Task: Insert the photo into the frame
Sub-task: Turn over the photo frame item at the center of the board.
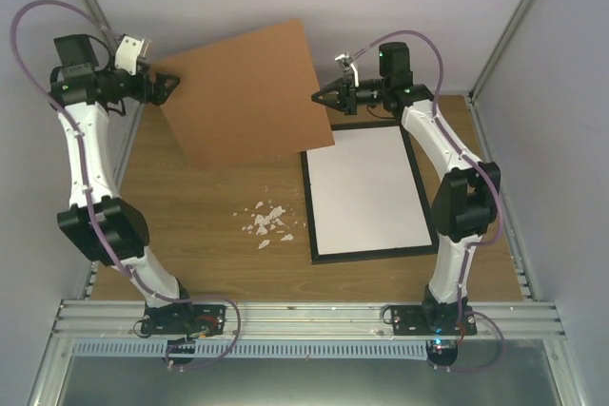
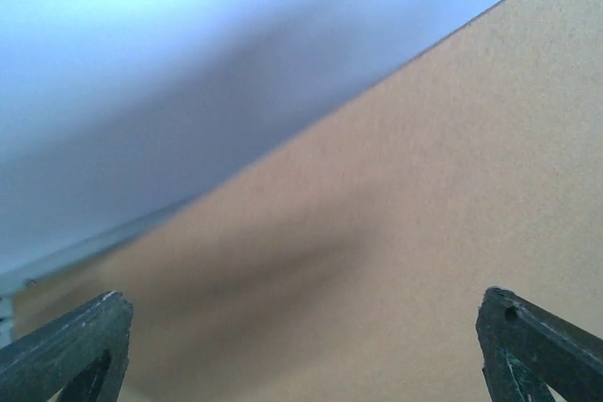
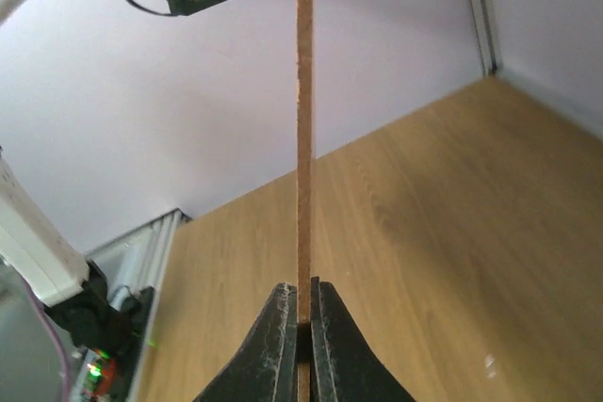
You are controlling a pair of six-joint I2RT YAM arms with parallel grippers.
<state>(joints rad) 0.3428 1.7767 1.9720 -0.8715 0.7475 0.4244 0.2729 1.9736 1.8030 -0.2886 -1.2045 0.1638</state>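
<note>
Bright, even light; the left wrist view is blurred.

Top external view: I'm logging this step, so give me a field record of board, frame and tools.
board: brown, held above the table, tilted
right tool: shut on the board's right edge
left tool: open at the board's left corner
frame: flat on table, white sheet inside
debris: white crumbs left of frame
</note>
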